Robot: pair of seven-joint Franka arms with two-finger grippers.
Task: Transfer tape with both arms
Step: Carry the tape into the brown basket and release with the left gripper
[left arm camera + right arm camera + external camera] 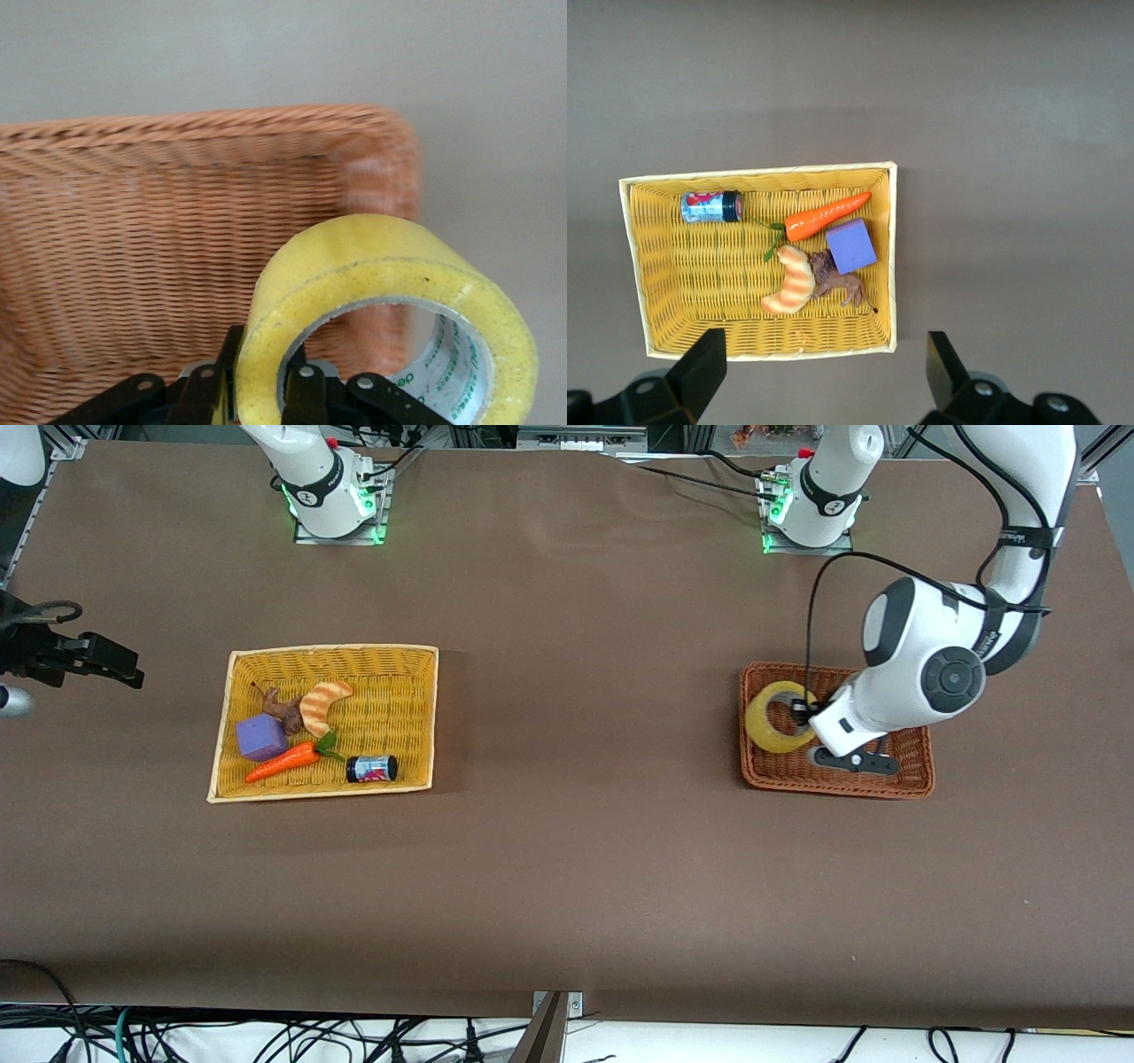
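**Left gripper pinches the tape roll above the brown basket; right arm waits beside the yellow basket**

A brown table (567, 886) holds two wicker baskets, well apart. Toward the left arm's end sits a reddish-brown basket (904, 779). Held above it is the tape (769, 731), a thick yellowish roll with a grey cardboard core, tilted up over the basket's part toward the middle of the table. The left gripper (804, 713) is above this basket. Its black fingers (306, 390) close on the wall of the roll, one inside the core and one outside, as the left wrist view shows. In that view the roll (372, 274) fills the foreground with the basket's woven floor (159, 266) under it.

Toward the right arm's end sits a yellow basket (399, 664). It holds an orange toy carrot (283, 762), a purple cube (260, 737), a striped croissant toy (322, 701), a small brown animal figure (282, 708) and a small can lying on its side (371, 768).

The right gripper (824, 376) hangs high beside the table's edge at the right arm's end, waiting. Its fingers are spread wide apart with nothing between them.
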